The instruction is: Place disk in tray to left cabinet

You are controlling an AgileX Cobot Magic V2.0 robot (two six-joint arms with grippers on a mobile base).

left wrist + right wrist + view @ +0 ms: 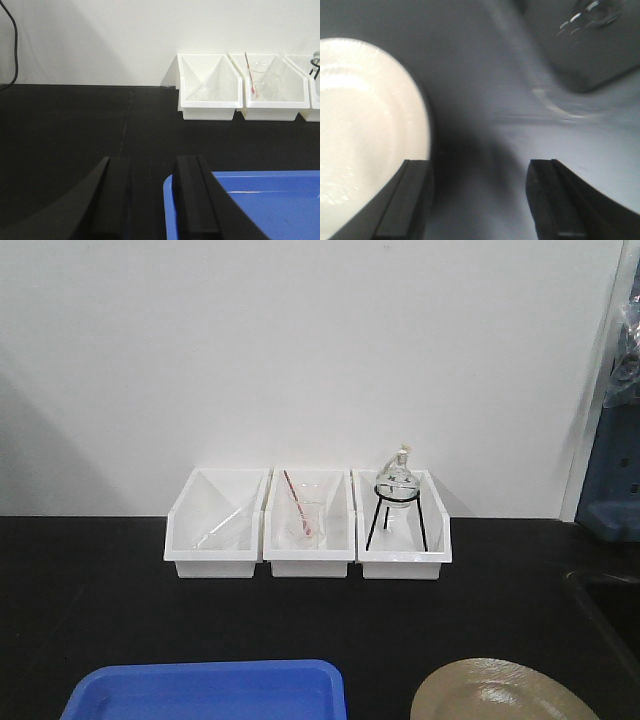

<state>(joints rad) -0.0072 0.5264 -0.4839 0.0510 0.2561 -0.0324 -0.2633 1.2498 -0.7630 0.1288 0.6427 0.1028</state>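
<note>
the bright blue rectangular plastic tray (205, 690) lies at the near left of the black tabletop (100, 580), with nothing in the part that shows. in the left wrist view the left gripper (152, 200) points nearly level, well above the tabletop, with its jaws moderately apart and nothing between them; its right finger stands over the tray's left corner rim.

behind, against the white wall, stand 3 small white plastic bins (310, 525) in a row. the right one holds a round glass flask on a black wire stand (398, 490).

the glossy tan round shallow disk (505, 692) rests flat on the tabletop at the near right, well apart from the tray and not yet in it. the right gripper (480, 200) is spread wide and empty, its left finger at the disk's right edge.

the disk looks stiff, smooth and slippery, probably breakable and weighty for its thinness. lying flat, it offers only its rim, so a pinch across the edge nearest the right gripper seems the best hold, kept level so that it does not slide out.

the left cabinet shows in no view. the front view cuts off the near parts of the tray and disk. the right wrist view is blurred and washes the disk white, so whether the finger touches it cannot be told. the dark recess (580, 45) beyond may be a sink.
</note>
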